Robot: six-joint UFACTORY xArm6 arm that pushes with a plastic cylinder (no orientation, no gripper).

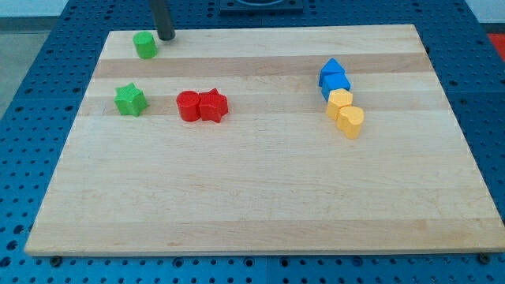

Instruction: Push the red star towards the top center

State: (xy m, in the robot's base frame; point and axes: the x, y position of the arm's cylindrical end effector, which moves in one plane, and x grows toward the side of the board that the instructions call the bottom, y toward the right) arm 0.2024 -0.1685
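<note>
The red star (pixel 213 105) is lying flat on the wooden board (pixel 260 197), its points rounded, touching a red round block (pixel 188 106) on its left side. My tip (pixel 166 36) is resting near the board's top left, just right of a green block (pixel 145 45), holding nothing; the star is sitting below and right of it. No writing is showing.

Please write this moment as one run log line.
my tip: top left, beside green block | red star: untouched, touching red cylinder
</note>
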